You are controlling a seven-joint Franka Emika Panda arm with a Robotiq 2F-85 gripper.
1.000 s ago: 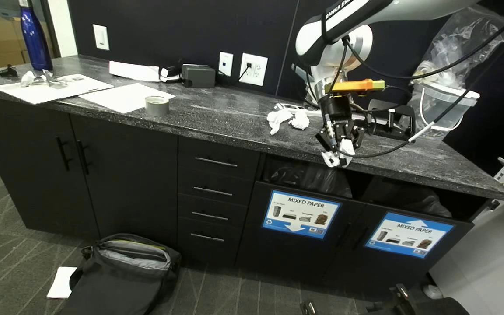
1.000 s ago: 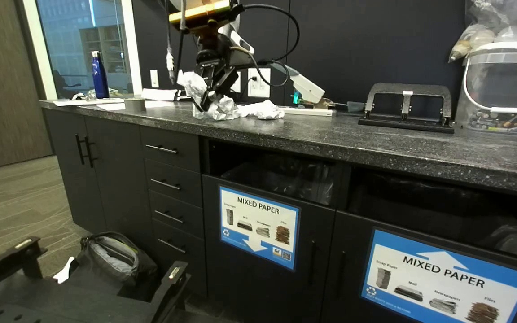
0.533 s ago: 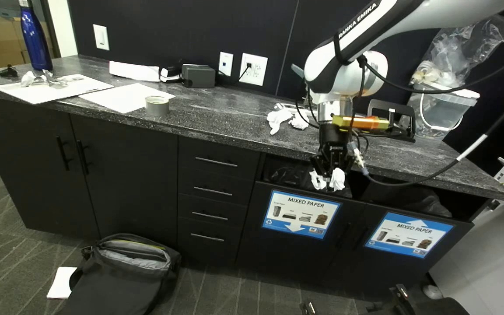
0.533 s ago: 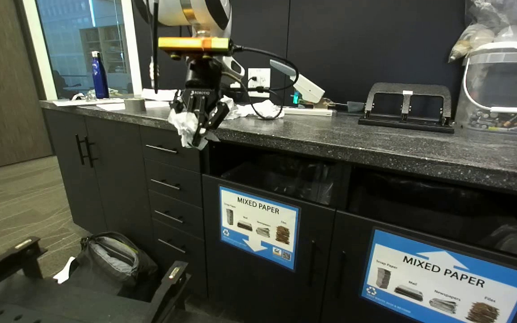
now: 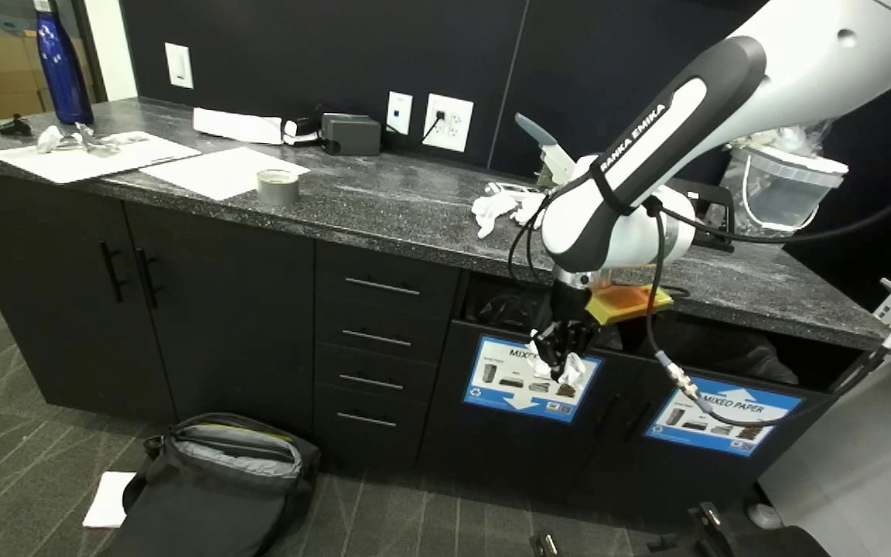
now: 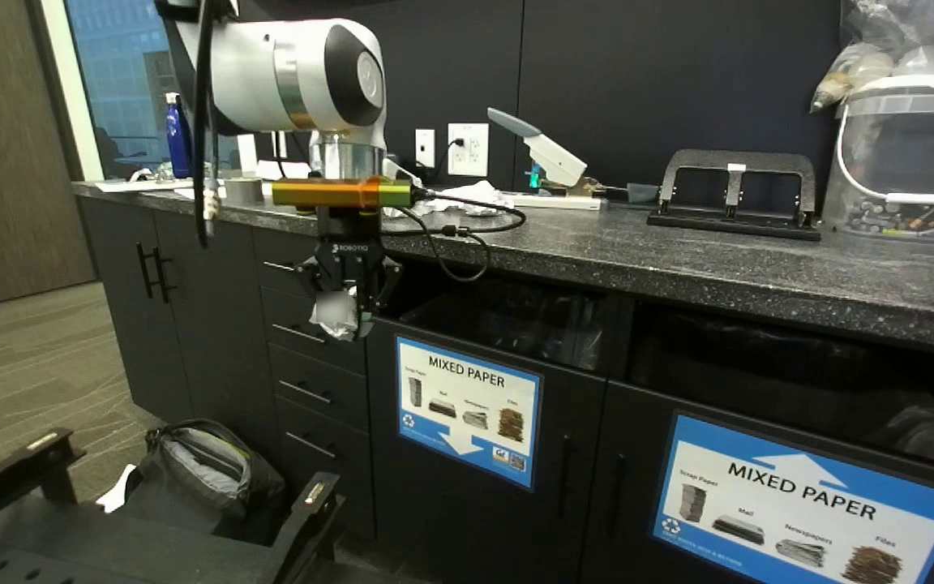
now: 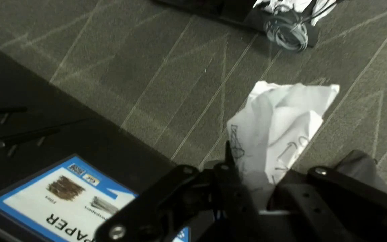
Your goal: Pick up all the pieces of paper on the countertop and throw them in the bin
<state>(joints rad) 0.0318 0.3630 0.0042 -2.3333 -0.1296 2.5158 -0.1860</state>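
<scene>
The claw [image 6: 358,323] is pinching a crumpled paper wad [image 7: 274,131] tightly between its fingers [image 7: 230,191], and both are hanging out over the floor [image 7: 166,101], near the front of the bin [image 6: 451,519]. (White is poking out on two sides of the claw in an exterior view; I cannot tell whether it is holding one piece or two.) The slot [image 6: 503,315] is gaping above the blue label [image 6: 467,410]. I'm guessing delivery is the step in hand, and I'd be lining the wad up with that slot, sliding it in above the lip [image 6: 483,350] and under the countertop [image 5: 384,193], letting go only once everything is hanging inside, since a loose corner could be snagging. Farther back, more wads [image 5: 494,213] are lying on the countertop.
</scene>
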